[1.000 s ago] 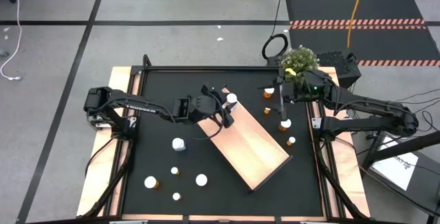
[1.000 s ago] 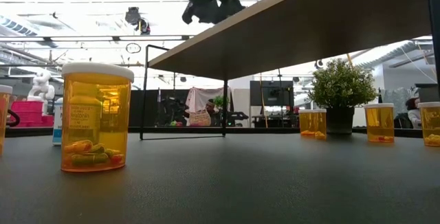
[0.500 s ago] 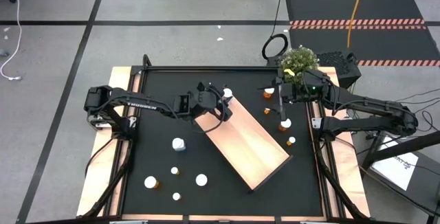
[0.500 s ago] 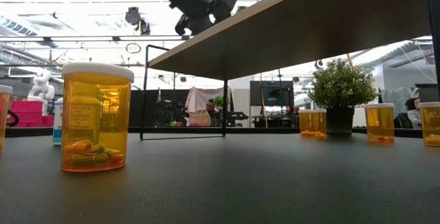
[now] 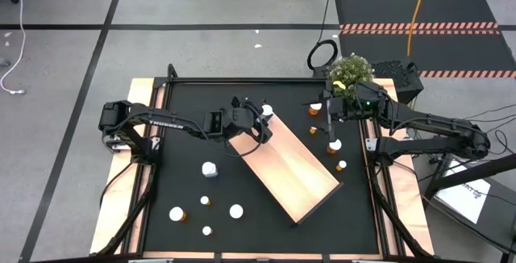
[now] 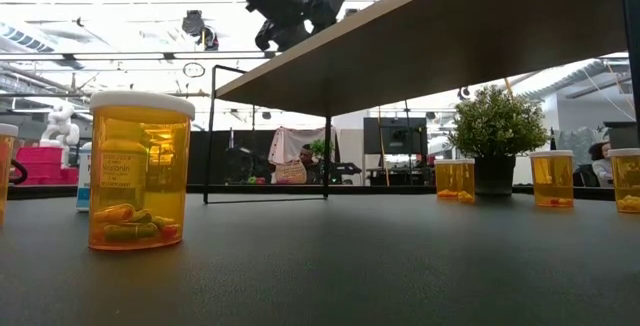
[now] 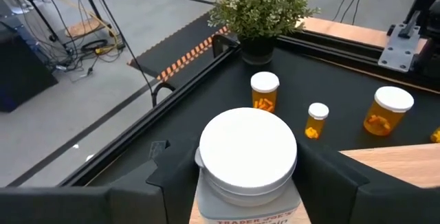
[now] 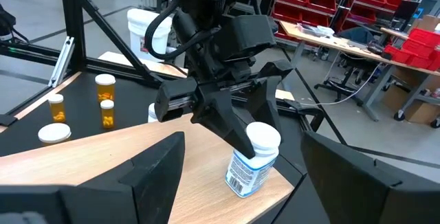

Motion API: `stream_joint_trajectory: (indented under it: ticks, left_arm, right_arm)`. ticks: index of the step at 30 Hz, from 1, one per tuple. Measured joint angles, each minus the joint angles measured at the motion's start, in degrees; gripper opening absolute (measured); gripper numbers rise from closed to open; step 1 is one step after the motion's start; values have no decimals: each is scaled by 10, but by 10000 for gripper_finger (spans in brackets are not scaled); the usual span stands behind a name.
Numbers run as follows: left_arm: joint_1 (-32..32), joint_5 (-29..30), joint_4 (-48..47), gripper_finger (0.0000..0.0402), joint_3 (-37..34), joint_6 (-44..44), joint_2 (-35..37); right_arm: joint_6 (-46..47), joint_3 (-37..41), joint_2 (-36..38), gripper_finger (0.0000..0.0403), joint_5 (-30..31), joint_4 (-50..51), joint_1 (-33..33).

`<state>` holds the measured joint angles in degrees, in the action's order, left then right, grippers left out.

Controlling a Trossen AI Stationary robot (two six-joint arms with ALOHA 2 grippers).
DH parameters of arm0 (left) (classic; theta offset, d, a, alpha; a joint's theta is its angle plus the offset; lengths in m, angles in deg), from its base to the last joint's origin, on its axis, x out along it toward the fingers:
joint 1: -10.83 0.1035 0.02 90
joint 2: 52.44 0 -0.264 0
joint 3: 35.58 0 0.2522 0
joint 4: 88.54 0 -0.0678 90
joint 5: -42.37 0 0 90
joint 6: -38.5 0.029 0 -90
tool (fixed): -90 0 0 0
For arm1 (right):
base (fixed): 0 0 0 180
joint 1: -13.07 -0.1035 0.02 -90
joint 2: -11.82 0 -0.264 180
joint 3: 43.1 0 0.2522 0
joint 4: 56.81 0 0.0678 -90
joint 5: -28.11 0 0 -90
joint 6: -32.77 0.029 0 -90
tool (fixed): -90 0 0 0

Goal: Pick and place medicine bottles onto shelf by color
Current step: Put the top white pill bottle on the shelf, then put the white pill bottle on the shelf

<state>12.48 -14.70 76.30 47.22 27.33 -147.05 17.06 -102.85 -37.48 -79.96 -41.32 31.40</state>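
The shelf (image 5: 294, 166) is a pale wood board raised on black legs, lying slantwise over the black mat; the low view shows its underside (image 6: 450, 36). A white bottle (image 5: 267, 110) stands on its far left end, with my left gripper (image 5: 263, 116) shut around it. In the right wrist view that bottle (image 8: 253, 159) leans a little. My right gripper (image 5: 329, 118) hovers open and level at the far right, facing the shelf. Orange bottles with white caps (image 5: 314, 110) (image 5: 334, 145) stand on the mat below it. My left gripper has the white bottle between its two fingers, one on each side just under the round cap (image 7: 206, 176). The fingers come from the table's left, slanting slightly down. The bottle's base (image 8: 237, 183) rests on the shelf's far left end, and the bottle leans a little.
Loose bottles dot the near left of the mat: a white one (image 5: 210, 169), another white one (image 5: 236, 211), and small orange ones (image 5: 176, 213). A big orange bottle (image 6: 140, 171) is close to the low camera. A potted plant (image 5: 351, 71) stands at the far right corner.
My left gripper has carried the white bottle a short way toward the table's far left, along the shelf's far end, tipping a little as it went. It has then kept still for the last half second. My right arm has not moved.
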Motion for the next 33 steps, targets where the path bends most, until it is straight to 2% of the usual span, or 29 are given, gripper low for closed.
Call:
stream_joint_trajectory:
  ticks: [6,11,26,33]
  left_arm:
    - [0,-1,-1,258,0,4,0]
    - [0,-1,-3,272,-1,5,0]
    - [-6,1,9,276,-1,17,9]
    - [-23,1,-25,276,-1,24,48]
  right_arm:
    - [0,0,0,283,0,0,0]
    - [0,0,0,283,0,0,0]
    - [0,0,0,283,0,1,0]
    - [0,0,0,283,0,3,0]
